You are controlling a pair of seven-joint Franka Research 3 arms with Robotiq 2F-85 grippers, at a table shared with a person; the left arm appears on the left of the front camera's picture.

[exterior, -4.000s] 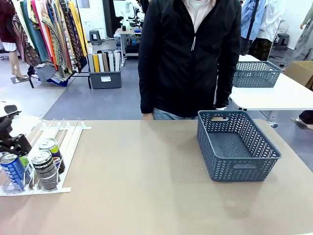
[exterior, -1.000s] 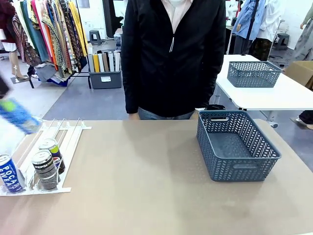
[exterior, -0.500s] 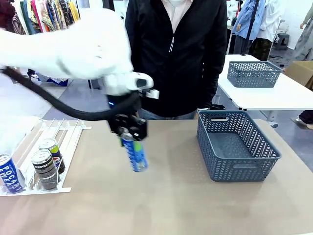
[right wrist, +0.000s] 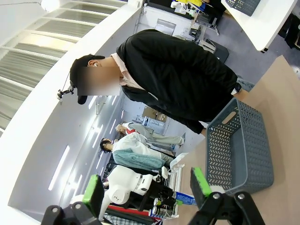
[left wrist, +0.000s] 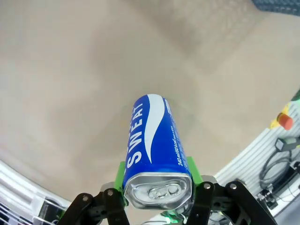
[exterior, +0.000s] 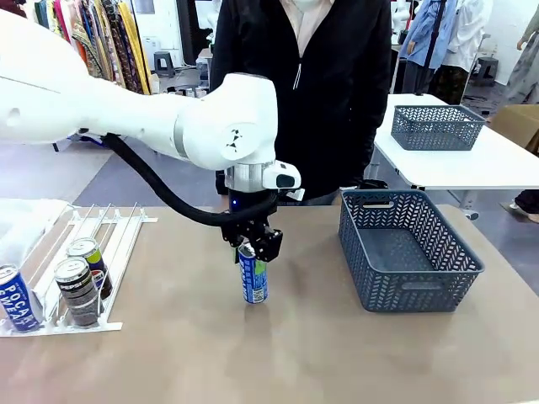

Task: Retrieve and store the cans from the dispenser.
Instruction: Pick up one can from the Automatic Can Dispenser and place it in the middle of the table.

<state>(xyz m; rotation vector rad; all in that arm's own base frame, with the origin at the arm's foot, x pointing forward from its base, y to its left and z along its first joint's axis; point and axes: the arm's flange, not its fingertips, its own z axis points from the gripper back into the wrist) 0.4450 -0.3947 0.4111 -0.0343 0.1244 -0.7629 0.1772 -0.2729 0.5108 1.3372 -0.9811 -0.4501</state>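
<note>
Left gripper: we see the left gripper (exterior: 250, 249) over the middle of the table (exterior: 295, 353), clamped onto the top end of a blue can (exterior: 253, 279). In the left wrist view its green pads (left wrist: 121, 174) press the can's sides just under the silver lid.
Why this hold: we judge that a grip near the rim lets the can hang upright, so it can go down base first.
Can position: upright, between the dispenser (exterior: 118, 244) and the basket (exterior: 410, 286), apart from both. The base is at or just above the tabletop; we cannot tell if it touches.
Basket: open side up at the right, and we see nothing inside. It is the likely store.
Dispenser: at the table's left, low end toward the robot. A second blue can (exterior: 18, 299) and a dark patterned can (exterior: 77, 291) stand there, with a Pepsi can (exterior: 91, 257) just behind. We judge the slope feeds cans down to the stops, within reach.
Right gripper: the right gripper (right wrist: 147, 187) has its fingers spread wide with nothing between them.
Stage: one can in transit, three left to fetch.
</note>
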